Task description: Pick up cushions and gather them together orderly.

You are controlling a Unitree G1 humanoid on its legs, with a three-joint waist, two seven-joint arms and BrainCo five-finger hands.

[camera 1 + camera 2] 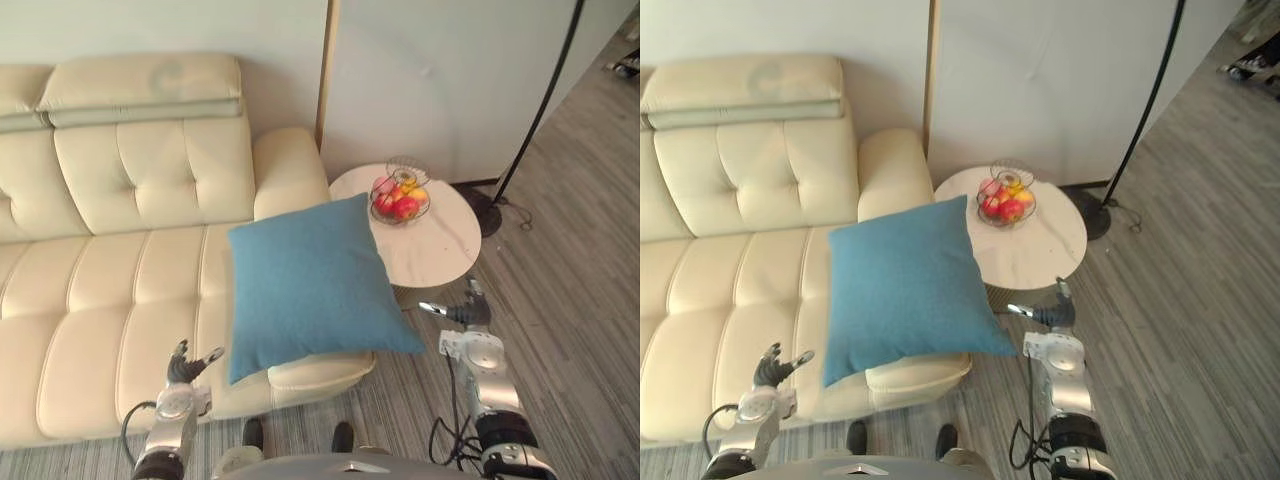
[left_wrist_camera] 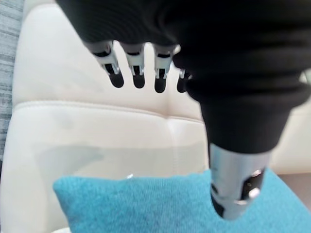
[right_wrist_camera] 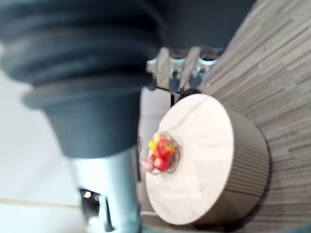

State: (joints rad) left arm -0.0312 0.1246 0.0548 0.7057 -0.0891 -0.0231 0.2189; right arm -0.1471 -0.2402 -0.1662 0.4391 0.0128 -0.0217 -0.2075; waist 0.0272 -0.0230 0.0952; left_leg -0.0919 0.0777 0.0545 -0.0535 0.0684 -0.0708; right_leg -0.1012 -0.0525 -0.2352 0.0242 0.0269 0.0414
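Left hand (image 1: 185, 368) low at near left, fingers (image 2: 137, 68) spread and relaxed, nothing in it, hovering over the near edge of the sofa (image 1: 100, 300) seat, just left of the cushion's near left corner, not touching it. Right hand (image 1: 468, 315) at near right, over the floor (image 1: 570, 300) by the near edge of the table (image 1: 440, 255), fingers (image 3: 180, 68) straight and apart, thumb out to the left, also empty, close to the cushion's right corner but clear of it. Blue square cushion (image 1: 305, 285) lies between the two hands on the right end of the sofa, covering seat and the near part of the armrest; its near right corner sticks out past the sofa edge toward the table. Cannot tell if it lies flat or slightly tilted. Sofa is cream, tufted back, against the far wall. Round pale table stands just right of the armrest, a wire basket (image 1: 400, 197) of red and yellow fruit on its far side. Black lamp (image 1: 535, 120) pole leans up at far right, base on the floor beside the table.
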